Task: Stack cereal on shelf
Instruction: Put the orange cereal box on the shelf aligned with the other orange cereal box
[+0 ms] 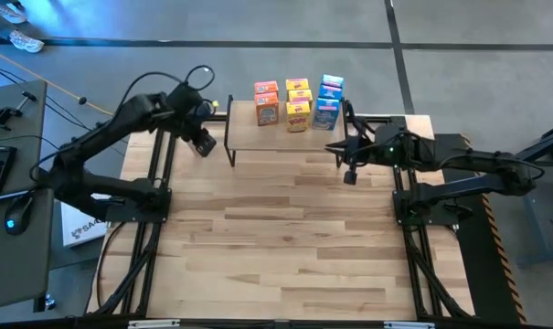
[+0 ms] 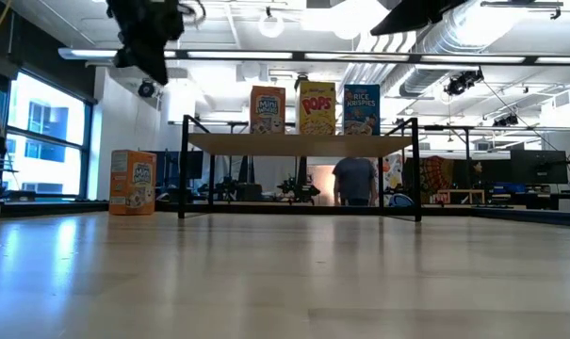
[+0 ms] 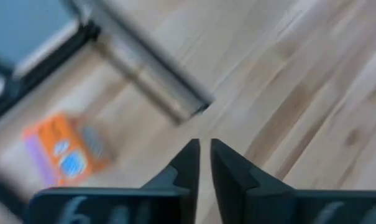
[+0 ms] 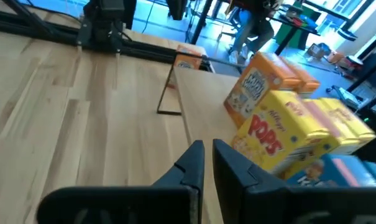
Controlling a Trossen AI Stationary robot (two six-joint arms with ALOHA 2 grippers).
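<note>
High view: shelf [image 1: 285,137] sits at 12 o'clock on the table [image 1: 276,247]. On it, three rows of cereal boxes: orange [image 1: 267,102], yellow [image 1: 299,105], blue [image 1: 328,101]. I can't count every box from here. My left gripper [image 1: 203,143] hovers off the shelf's 9 o'clock end; my right gripper [image 1: 349,174] hovers just off the 3 o'clock end, toward the table centre.

Low view: Mini-Wheats box [image 2: 268,110], Pops box [image 2: 317,108] and Rice Krispies box [image 2: 362,110] stand upright on the shelf top. One orange box [image 2: 132,182] stands on the table beside the shelf's 9 o'clock leg, not shelved.

Left wrist view: my fingers [image 3: 186,163] are narrow, nearly touching, holding nothing. The loose orange box is ahead on the wood, near a blurred metal bar.

Right wrist view: my fingers [image 4: 194,160] are pinched together, empty, aimed past the shelved boxes.

Progress judgement: nearly done; the loose orange box looks like the last one to place, likely my left gripper's job.
</note>
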